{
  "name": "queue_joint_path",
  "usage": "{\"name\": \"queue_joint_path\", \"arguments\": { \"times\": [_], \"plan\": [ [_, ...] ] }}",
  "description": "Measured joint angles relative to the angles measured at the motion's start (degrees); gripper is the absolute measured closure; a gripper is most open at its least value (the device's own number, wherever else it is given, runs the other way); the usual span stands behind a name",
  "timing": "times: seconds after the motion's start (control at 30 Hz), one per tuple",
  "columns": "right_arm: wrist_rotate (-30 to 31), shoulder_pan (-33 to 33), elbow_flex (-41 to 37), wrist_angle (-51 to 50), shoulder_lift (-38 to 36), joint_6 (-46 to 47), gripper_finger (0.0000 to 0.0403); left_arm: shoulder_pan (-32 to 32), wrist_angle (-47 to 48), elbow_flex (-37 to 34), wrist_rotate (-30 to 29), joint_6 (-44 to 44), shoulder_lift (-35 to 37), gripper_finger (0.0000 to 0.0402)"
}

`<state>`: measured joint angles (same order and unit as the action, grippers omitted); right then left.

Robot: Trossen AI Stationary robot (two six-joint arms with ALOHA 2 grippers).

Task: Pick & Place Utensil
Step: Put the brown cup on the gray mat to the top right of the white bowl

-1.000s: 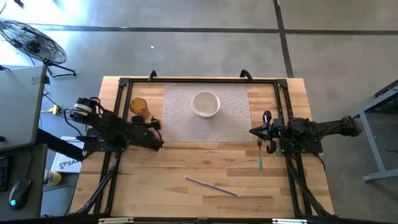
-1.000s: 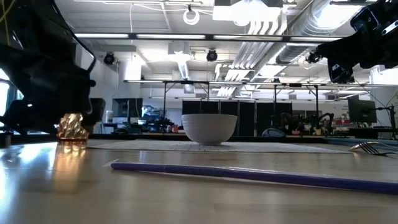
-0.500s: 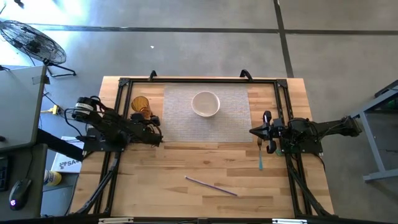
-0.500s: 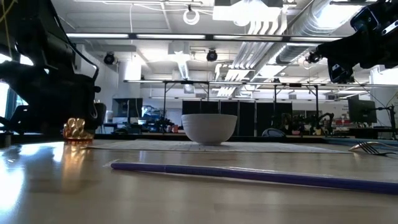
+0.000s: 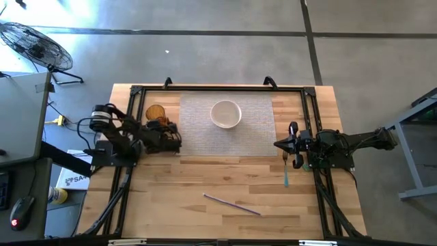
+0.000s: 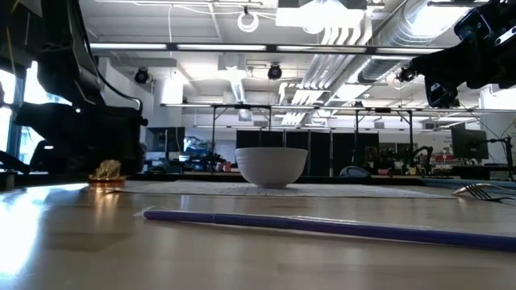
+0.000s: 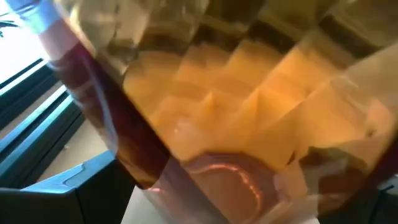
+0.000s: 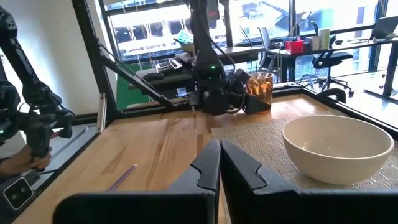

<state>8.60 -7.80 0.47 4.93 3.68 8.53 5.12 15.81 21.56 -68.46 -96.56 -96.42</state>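
Observation:
A fork with a teal handle [image 5: 286, 172] lies flat on the wood near the table's right side; its tines [image 6: 484, 191] show in the low view. A thin purple stick [image 5: 232, 203] lies toward the near edge. A white bowl [image 5: 226, 113] stands on a grey placemat [image 5: 198, 133]. My right gripper [image 5: 277, 144] hovers shut just beyond the fork's tine end, its fingers together [image 8: 219, 144]. My left gripper [image 5: 172, 139] is close beside an amber faceted glass [image 5: 156, 113], which fills the left wrist view [image 7: 236, 112]; whether they touch, I cannot tell.
A black frame [image 5: 218, 88] runs along the table's far edge and sides. Bare wood [image 5: 225, 171] lies between the placemat and the purple stick [image 6: 322, 225]. In the right wrist view, the left arm [image 8: 217, 93] and the glass [image 8: 260, 87] stand past the bowl [image 8: 336, 146].
My left arm has swung toward the table's far edge and closed in on the amber glass. In the low view it now hides more of the glass. My right arm, the fork, the stick and the bowl have kept still.

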Motion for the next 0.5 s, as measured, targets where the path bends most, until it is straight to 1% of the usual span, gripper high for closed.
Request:
{"name": "queue_joint_path", "arguments": {
  "times": [0.13, 0.27, 0.5],
  "plan": [
    [0.0, 0.0, 0.0, 0.0, 0.0, 0.0, 0.0398, 1.8, -3.7, 0.0, -0.9, 2.4, -0.1, 0.0007],
    [0.0, 0.0, 0.0, 0.0, 0.0, 0.0, 0.0398, 2.2, -7.1, 0.0, -1.0, 4.6, -0.1, 0.0007],
    [0.0, 0.0, 0.0, 0.0, 0.0, 0.0, 0.0398, 2.2, -9.2, 0.0, -5.7, 5.0, -0.1, 0.0007]
  ]
}}
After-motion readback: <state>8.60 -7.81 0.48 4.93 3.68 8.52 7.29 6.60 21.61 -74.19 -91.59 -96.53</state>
